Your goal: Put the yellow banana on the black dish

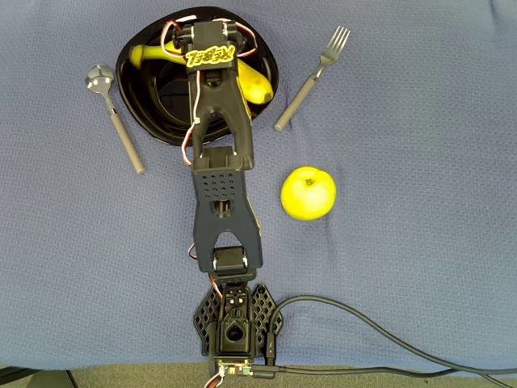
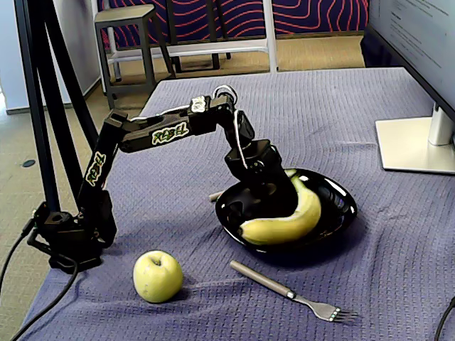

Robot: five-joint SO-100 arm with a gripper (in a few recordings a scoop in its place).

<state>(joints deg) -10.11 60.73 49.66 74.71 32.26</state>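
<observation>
A blue-grey woven cloth (image 2: 213, 114) covered the table from edge to edge, lit evenly and brightly in both views. Beyond the table's far edge, in the fixed view, lay a tan floor (image 2: 313, 50) with a grey stool (image 2: 128, 21) and white frame legs (image 2: 269, 35) standing before a dark panel with red wavy lines (image 2: 313, 14). A black tripod leg (image 2: 43, 106) rose at the left, and a monitor's pale base (image 2: 416, 145) sat near the table's right edge.
</observation>
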